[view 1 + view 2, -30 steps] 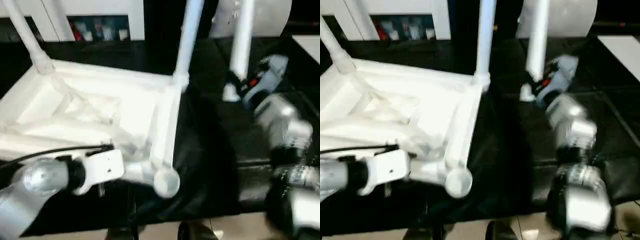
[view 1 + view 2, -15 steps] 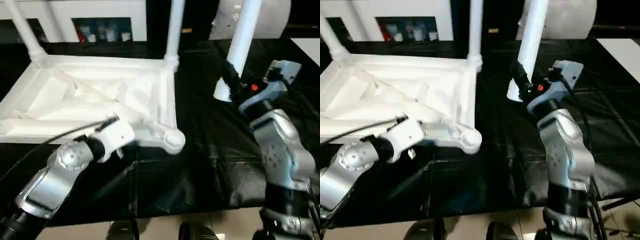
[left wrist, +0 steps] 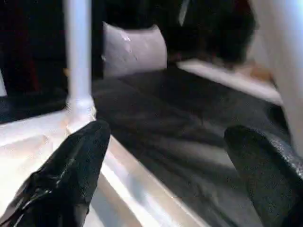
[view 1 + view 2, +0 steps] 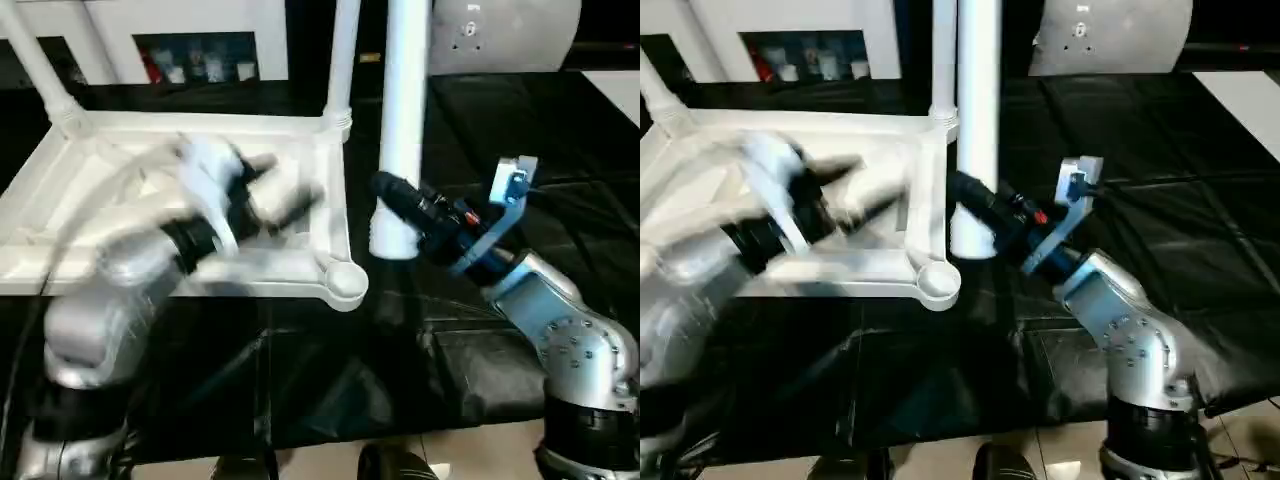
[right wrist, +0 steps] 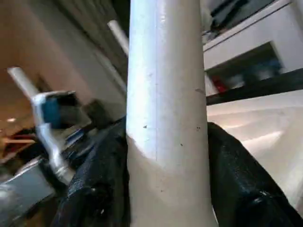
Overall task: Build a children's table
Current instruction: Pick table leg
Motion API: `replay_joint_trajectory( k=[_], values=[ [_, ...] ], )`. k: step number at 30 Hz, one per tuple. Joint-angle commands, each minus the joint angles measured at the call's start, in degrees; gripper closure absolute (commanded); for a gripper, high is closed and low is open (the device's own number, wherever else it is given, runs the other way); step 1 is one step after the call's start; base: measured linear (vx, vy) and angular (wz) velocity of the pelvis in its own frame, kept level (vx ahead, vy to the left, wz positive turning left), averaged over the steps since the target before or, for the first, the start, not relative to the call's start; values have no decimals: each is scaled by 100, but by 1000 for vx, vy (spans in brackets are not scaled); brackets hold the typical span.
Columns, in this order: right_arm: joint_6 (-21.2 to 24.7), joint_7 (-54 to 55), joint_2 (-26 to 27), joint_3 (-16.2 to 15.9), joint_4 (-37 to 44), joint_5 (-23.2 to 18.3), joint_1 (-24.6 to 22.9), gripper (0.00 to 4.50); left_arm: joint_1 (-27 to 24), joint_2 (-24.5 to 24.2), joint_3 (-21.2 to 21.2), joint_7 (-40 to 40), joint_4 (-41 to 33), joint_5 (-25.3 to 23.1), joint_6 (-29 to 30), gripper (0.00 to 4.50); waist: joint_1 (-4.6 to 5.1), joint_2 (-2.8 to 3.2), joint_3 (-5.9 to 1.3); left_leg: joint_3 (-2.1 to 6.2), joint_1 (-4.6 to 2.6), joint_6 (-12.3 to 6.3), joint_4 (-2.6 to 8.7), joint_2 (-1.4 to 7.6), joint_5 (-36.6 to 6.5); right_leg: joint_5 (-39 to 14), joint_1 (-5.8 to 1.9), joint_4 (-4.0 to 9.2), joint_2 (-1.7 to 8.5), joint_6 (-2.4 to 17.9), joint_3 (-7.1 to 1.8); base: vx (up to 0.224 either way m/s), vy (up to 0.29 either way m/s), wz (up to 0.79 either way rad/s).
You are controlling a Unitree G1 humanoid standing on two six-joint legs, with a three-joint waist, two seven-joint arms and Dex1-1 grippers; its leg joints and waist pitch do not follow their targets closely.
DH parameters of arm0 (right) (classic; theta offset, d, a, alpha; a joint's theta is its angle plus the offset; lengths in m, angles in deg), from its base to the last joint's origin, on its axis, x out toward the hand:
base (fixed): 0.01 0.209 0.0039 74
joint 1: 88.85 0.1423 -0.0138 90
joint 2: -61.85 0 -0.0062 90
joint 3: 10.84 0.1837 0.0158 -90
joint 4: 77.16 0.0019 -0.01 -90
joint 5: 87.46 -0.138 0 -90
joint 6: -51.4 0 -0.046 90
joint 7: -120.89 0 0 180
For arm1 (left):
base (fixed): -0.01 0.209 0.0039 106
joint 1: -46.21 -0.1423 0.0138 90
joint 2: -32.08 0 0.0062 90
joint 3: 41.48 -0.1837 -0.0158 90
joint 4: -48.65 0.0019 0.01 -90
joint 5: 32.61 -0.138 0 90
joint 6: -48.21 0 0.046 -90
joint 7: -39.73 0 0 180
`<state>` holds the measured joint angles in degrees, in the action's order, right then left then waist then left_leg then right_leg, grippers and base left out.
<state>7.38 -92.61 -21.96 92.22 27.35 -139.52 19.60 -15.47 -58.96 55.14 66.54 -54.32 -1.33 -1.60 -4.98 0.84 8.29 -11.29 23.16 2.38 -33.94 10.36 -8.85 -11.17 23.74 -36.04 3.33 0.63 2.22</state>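
Your right pincer [image 4: 400, 205] grips smooth white tube leg [image 4: 404, 110] upright, just beside upturned ribbed tabletop [image 4: 330, 190] w/ round corner socket [image 4: 345, 281]. Left pincer [image 3: 165, 156] spread wide above tabletop, holding nothing.

- Black-covered work table [image 4: 520, 110] spans the frame.
- Table top [image 4: 330, 200], upside down, lies on it at upper left, two legs up.

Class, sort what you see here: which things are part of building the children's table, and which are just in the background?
Part of the job:
- upturned tabletop
- two legs already standing in its far corners
- loose leg held by the right gripper
- empty near corner socket

Just lying about:
- black work table
- shelf of small items
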Motion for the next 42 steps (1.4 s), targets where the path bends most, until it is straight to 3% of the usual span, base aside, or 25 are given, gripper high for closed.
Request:
replay_joint_trajectory(
  k=[1, 2, 3, 6, 12, 17, 19, 21, 25, 26, 28, 29, 35, 36, 38, 41, 42],
  values=[
    [344, -381, -91, 170, -36, -611, -1, 257, 486, 372, 546, -508, 350, 977, 405, 0, -24, 32, -577, 133, -171, -49, 311, 199, -876, -846, -292, 427, 405, 1261, -249, 0, 0, 0],
    [454, -472, -128, 200, -79, -778, -8, 257, 653, 518, 702, -632, 435, 1227, 523, 0, -31, 19, -566, 123, -150, -53, 302, 176, -870, -863, -305, 438, 403, 1284, -246, 0, 0, 0],
    [620, -669, -204, 221, -181, -1020, -15, 257, 987, 797, 887, -737, 622, 1780, 693, 0, -89, 36, -584, 146, -158, -56, 281, 191, -885, -882, -312, 451, 423, 1361, -235, 0, 0, 0],
    [708, -894, -372, 114, -268, -1083, -32, 258, 1349, 1135, 1091, -837, 795, 2232, 918, 0, -127, 31, -591, 151, -144, -65, 284, 205, -845, -912, -313, 448, 415, 1293, -219, 0, 0, 0],
    [874, -1097, -535, -39, -238, -1142, -87, 258, 1639, 1387, 1147, -1036, 989, 2631, 1263, 0, -146, 6, -606, 160, -117, -103, 272, 185, -729, -1173, -352, 486, 433, 1055, -221, 0, 0, 0],
    [1005, -1176, -611, -70, -158, -1323, -127, 258, 1707, 1463, 1218, -1170, 1025, 3027, 1422, 0, -161, 5, -621, 164, -118, -126, 265, 194, -648, -1043, -345, 471, 419, 1063, -209, 0, 0, 0],
    [1030, -1309, -716, -172, -113, -1273, -163, 258, 1704, 1563, 1288, -1187, 993, 3408, 1517, 0, -175, 3, -624, 161, -117, -118, 261, 192, -637, -1019, -355, 468, 420, 1094, -208, 0, 0, 0],
    [998, -1333, -753, -224, -108, -1196, -168, 258, 1677, 1520, 1238, -1104, 915, 3404, 1564, 0, -176, -4, -616, 163, -115, -126, 265, 195, -657, -1032, -344, 472, 423, 1094, -207, 0, 0, 0],
    [581, -1213, -854, -563, -27, -502, -153, 258, 1519, 1295, 938, -1025, 717, 2999, 1557, 0, -171, -1, -609, 180, -116, -56, 287, 220, -680, -1190, -335, 481, 425, 915, -211, 0, 0, 0],
    [223, -1067, -832, -809, 3, -15, -141, 258, 1402, 1177, 738, -1021, 591, 2676, 1449, 0, -162, 7, -610, 182, -126, -12, 296, 224, -701, -1239, -330, 478, 424, 842, -214, 0, 0, 0],
    [-229, -883, -817, -1122, 18, 587, -130, 258, 1267, 1017, 477, -1068, 438, 2316, 1322, 0, -137, 11, -609, 178, -138, 49, 302, 230, -757, -1352, -308, 494, 435, 756, -221, 0, 0, 0],
    [-497, -736, -775, -1291, 8, 928, -127, 258, 1185, 940, 330, -1147, 346, 2103, 1257, 31, -126, 6, -607, 181, -131, 100, 308, 236, -790, -1423, -300, 497, 431, 692, -225, 0, 0, 0],
    [-1744, 55, -253, -1727, -303, 2130, -160, 258, 784, 900, -334, -1827, -143, 1008, 694, 38, -99, 25, -610, 188, -145, 122, 329, 270, -931, -1259, -282, 480, 438, 793, -235, 0, 0, 0],
    [-1976, 156, -181, -1812, -361, 2339, -182, 258, 697, 910, -482, -1937, -260, 783, 581, 38, -94, 28, -615, 165, -161, 115, 315, 242, -923, -1195, -280, 474, 418, 819, -237, 0, 0, 0],
    [-2774, 480, -48, -2073, -575, 3056, -227, 258, 500, 1016, -757, -2346, -371, 134, 187, 38, -86, 15, -607, 185, -128, 113, 332, 271, -904, -1117, -290, 468, 428, 818, -238, 0, 0, 0],
    [-3079, 575, 17, -2196, -701, 3314, -255, 258, 414, 1036, -934, -2562, -380, -272, -60, 38, -58, 13, -607, 173, -129, 80, 324, 242, -994, -1132, -306, 479, 420, 768, -246, 0, 0, 0],
    [-3344, 693, 81, -2292, -861, 3549, -283, 258, 326, 971, -1200, -2619, -414, -617, -291, 38, -44, -11, -607, 181, -123, 56, 331, 247, -1015, -1152, -306, 486, 422, 757, -243, 0, 0, 0]
  ],
)
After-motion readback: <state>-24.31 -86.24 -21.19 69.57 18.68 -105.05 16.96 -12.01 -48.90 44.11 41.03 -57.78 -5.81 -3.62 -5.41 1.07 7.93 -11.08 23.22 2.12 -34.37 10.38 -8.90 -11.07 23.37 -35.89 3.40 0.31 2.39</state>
